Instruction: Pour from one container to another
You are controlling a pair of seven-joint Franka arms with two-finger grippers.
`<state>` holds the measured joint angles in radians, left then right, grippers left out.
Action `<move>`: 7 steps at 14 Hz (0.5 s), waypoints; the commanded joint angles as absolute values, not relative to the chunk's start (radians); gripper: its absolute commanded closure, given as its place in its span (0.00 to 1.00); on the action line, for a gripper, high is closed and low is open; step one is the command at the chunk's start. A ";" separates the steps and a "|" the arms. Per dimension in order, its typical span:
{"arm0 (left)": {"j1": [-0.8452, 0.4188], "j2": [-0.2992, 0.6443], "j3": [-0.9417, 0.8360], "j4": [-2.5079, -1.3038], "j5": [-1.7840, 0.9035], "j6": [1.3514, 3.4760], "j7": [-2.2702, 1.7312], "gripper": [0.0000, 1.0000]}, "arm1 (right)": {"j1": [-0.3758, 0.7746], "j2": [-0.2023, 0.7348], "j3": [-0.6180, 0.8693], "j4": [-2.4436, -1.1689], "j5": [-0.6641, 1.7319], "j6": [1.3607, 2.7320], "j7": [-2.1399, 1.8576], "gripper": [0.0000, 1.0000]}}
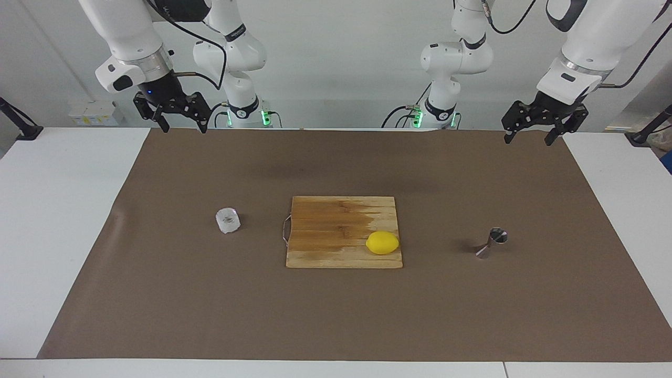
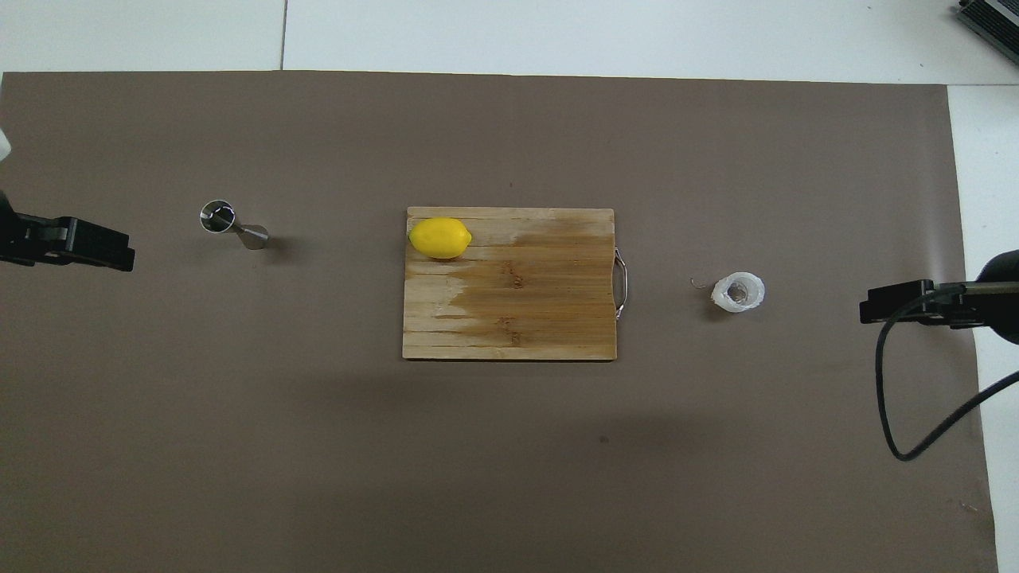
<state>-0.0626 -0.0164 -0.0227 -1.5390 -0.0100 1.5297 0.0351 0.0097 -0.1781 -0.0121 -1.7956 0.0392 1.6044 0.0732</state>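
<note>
The translucent white cup (image 1: 228,220) (image 2: 738,292) stands upright on the brown mat toward the right arm's end of the table. The steel hourglass jigger (image 1: 493,242) (image 2: 231,224) stands on the mat toward the left arm's end. My right gripper (image 1: 184,127) (image 2: 896,301) hangs open and empty, high over the right arm's end of the mat, well apart from the cup. My left gripper (image 1: 528,139) (image 2: 87,243) is likewise open and empty, raised over the opposite end and apart from the jigger.
A wooden cutting board (image 1: 336,226) (image 2: 525,302) with a wire handle lies mid-table between the cup and the jigger. A yellow lemon (image 1: 382,243) (image 2: 439,238) rests on the board's corner toward the jigger. The brown mat (image 1: 336,315) covers most of the white table.
</note>
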 commanded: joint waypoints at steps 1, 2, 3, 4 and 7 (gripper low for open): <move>-0.054 -0.031 -0.026 -1.549 -0.023 1.526 0.040 0.00 | 0.000 -0.181 -0.008 -1.789 0.061 1.591 0.084 0.00; -0.055 -0.031 -0.026 -1.551 -0.023 1.526 0.040 0.00 | 0.000 -0.181 -0.008 -1.789 0.061 1.591 0.084 0.00; -0.055 -0.034 -0.026 -1.555 -0.023 1.525 0.041 0.00 | 0.000 -0.181 -0.008 -1.789 0.061 1.591 0.084 0.00; -0.057 -0.037 -0.026 -1.563 -0.023 1.525 0.043 0.00 | 0.000 -0.181 -0.008 -1.789 0.061 1.591 0.084 0.00; -0.057 -0.040 -0.026 -1.566 -0.023 1.513 0.038 0.00 | 0.000 -0.181 -0.008 -1.789 0.061 1.591 0.084 0.00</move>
